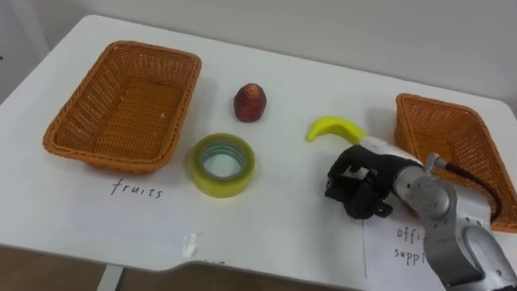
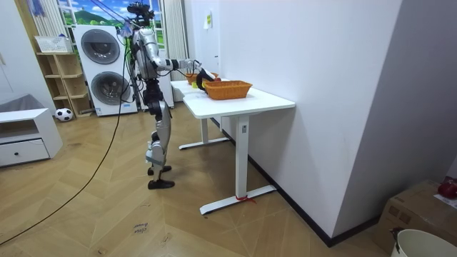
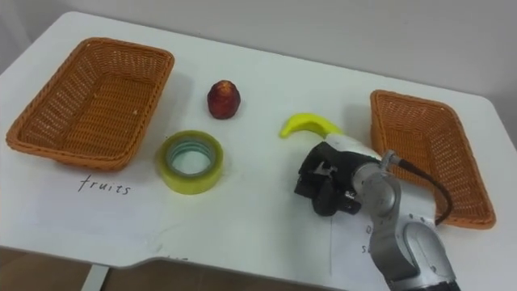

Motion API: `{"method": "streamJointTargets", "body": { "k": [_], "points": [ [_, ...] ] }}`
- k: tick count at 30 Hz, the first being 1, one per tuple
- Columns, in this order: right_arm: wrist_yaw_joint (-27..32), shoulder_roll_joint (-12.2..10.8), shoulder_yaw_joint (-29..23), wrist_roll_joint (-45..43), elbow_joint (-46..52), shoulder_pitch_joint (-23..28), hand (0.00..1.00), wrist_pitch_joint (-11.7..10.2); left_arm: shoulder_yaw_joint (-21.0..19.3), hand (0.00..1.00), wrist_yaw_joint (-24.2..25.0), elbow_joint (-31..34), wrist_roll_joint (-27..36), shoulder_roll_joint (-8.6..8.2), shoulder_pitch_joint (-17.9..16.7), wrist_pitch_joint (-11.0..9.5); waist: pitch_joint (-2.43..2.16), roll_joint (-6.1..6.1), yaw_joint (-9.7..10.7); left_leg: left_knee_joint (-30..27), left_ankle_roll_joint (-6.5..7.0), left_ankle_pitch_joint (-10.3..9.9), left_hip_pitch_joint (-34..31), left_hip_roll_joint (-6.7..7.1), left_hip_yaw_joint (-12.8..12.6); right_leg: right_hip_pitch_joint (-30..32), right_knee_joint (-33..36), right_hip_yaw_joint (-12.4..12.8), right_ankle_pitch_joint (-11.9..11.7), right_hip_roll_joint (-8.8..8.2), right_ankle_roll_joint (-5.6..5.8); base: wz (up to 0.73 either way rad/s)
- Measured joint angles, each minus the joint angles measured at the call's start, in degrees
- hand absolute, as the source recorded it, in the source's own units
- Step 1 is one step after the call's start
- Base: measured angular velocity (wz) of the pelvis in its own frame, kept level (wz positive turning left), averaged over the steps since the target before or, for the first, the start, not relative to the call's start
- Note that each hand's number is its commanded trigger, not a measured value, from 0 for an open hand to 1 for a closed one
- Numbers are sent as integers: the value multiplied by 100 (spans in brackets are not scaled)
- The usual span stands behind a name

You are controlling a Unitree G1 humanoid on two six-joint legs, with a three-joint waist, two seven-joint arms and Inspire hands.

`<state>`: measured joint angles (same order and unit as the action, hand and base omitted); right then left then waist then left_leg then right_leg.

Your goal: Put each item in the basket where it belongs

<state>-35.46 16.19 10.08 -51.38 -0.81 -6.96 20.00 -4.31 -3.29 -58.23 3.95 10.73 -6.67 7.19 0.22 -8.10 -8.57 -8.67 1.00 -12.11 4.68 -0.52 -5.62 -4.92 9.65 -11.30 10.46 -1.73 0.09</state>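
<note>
1. Two baskets stand on the table [image 1: 283, 226]: the left basket [image 1: 121, 105] at the far left, with a handwritten label [image 1: 137, 190] in front of it, and the right basket [image 1: 452, 145] at the right edge. Both look empty.
2. Between them lie three things, none sorted yet: a red fruit [image 1: 250, 102] towards the far side, a roll of tape [image 1: 212, 184] nearer and just right of the left basket, and a banana [image 1: 335, 128] left of the right basket.
3. My right hand [image 1: 363, 182] hangs low over the table just on the near side of the banana. Its fingers are still mostly open and starting to close, with nothing between them that I can see. The banana's right end runs in behind the back of my hand, so I cannot tell whether they touch.
4. I judge the banana to be my next pick — it is closest.
5. It should be light and fairly firm, but the skin is smooth and bruises under a hard squeeze.
6. I would take it round the thick middle of the curve, fingers on one side and thumb on the other. The tapering tips would let it swing or slip.
7. It then has a long carry left, past the tape, to the left basket — so the hold needs to be snug, not crushing.
</note>
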Motion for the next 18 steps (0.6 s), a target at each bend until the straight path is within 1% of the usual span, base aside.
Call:
{"method": "streamJointTargets", "body": {
  "k": [7,14,18],
  "points": [
    [150,-27,8,-101,-55,30,100,-27,1,0,3,-35,2,21,22,-5,-5,-4,-36,-52,0,0,2,23,36,-9,-10,17,0,-19,0,2],
    [172,-29,10,85,-60,36,100,-62,35,0,-25,-37,8,23,48,-5,1,5,-43,-1,0,-1,-9,6,49,-14,2,15,-1,4,-2,-1],
    [338,-24,-7,244,72,215,100,-63,112,0,-138,-43,65,7,30,-5,-2,31,-63,-9,0,0,5,-2,42,-8,9,8,-7,8,-11,-1]
  ]
}}
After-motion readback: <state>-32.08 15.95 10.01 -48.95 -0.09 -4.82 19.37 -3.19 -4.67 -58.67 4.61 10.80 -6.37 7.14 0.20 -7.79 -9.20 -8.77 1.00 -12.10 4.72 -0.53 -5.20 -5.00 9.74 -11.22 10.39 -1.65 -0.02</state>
